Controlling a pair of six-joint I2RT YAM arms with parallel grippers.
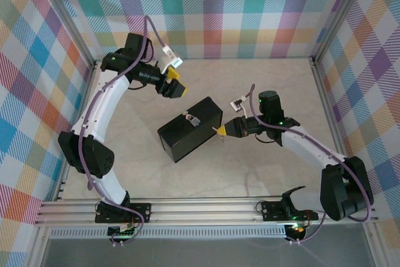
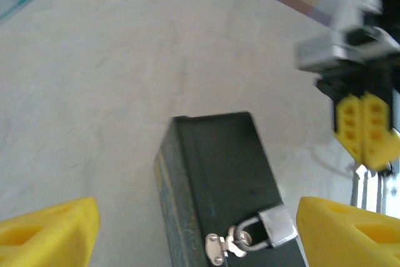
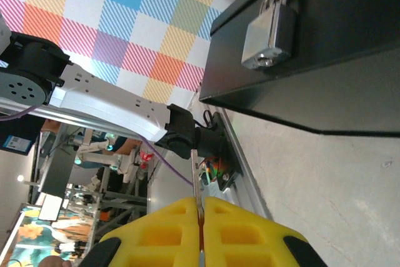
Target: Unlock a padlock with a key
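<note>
The small silvery padlock (image 1: 192, 119) hangs from the hasp on the dark tin box (image 1: 187, 134) in the middle of the table. Close up, the padlock (image 3: 269, 35) shows its keyhole end toward my right gripper (image 3: 201, 217). That gripper is shut on the thin grey key (image 3: 198, 173), whose blade sticks out between the yellow fingertips. My right gripper (image 1: 219, 130) sits just off the box's right side. Behind the box and clear of it, my left gripper (image 1: 175, 85) is open. Its yellow fingers (image 2: 53, 229) stand wide apart, with the padlock (image 2: 275, 228) and box (image 2: 215, 167) beyond them.
Metal rails (image 1: 206, 209) run along the near edge by the arm bases. Checked walls (image 1: 237, 10) enclose the table at the back and on both sides. Bare pale tabletop (image 1: 275, 85) lies around the box.
</note>
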